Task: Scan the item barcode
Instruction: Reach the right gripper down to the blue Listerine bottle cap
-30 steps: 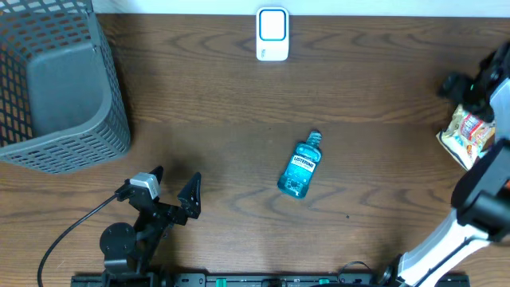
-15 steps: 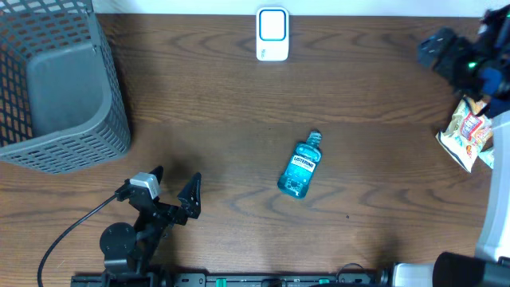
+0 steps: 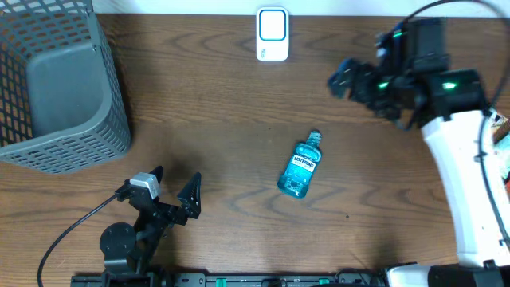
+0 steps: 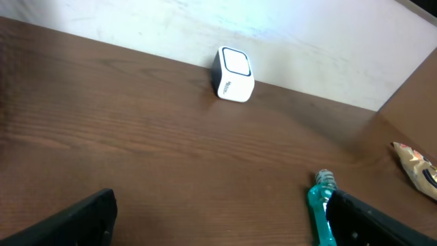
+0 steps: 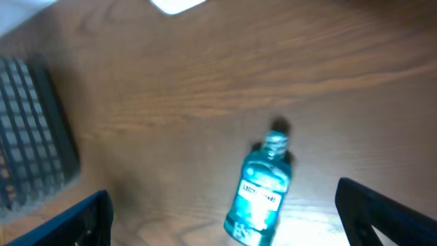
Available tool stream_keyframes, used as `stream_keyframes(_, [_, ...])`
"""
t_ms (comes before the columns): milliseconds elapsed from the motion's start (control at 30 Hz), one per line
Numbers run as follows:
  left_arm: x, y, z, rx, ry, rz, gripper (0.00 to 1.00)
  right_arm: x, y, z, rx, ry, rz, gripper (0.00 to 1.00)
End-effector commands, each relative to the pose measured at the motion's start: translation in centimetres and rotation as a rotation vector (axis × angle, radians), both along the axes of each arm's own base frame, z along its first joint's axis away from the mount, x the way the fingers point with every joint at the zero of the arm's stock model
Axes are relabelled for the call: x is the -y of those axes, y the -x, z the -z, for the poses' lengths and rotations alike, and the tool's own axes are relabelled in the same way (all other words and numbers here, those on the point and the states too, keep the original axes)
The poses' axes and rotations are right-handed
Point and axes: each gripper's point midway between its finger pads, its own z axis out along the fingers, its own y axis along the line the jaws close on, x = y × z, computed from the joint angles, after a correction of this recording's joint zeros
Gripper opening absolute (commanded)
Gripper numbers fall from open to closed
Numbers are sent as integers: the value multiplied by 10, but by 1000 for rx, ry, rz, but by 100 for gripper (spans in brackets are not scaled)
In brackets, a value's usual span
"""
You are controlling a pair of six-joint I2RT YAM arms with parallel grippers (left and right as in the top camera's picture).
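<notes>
One bottle [image 3: 300, 167] of clear teal mouthwash lies flat on the wooden table [image 3: 223, 104], just right of centre in the overhead view, white label up, pale ribbed cap pointing toward the top of the frame (tilted slightly rightward). Only bare wood lies between it and the white scanner [image 3: 272, 33] standing at top centre. A grey mesh basket [image 3: 56, 88] fills the upper left; a snack packet [image 4: 416, 167] lies at the far right edge. The left gripper [image 3: 176, 175], lower left, and the right gripper [image 3: 344, 77], upper right, both gape wide, holding nothing.
</notes>
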Motion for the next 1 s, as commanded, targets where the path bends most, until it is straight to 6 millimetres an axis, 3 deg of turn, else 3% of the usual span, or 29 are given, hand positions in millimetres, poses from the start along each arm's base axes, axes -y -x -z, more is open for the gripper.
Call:
stream_keyframes(0, [0, 1, -6, 20, -13, 0, 98, -27, 11, 49, -103, 15, -60, 99])
stream_keyframes(200, [0, 1, -6, 21, -13, 0, 98, -60, 39, 125, -300, 23, -42, 99])
stream_keyframes(333, [0, 1, -6, 21, -13, 0, 98, -72, 48, 153, -419, 18, 59, 99])
stream_keyframes(467, [0, 1, -6, 21, -13, 0, 98, -76, 50, 162, -469, 3, 137, 99])
stream_keyframes(767, [0, 1, -6, 20, -14, 0, 98, -84, 52, 174, -438, 79, 121, 99])
stream_keyframes(967, [0, 1, -6, 20, -13, 0, 98, -81, 52, 195, -431, 178, 157, 99])
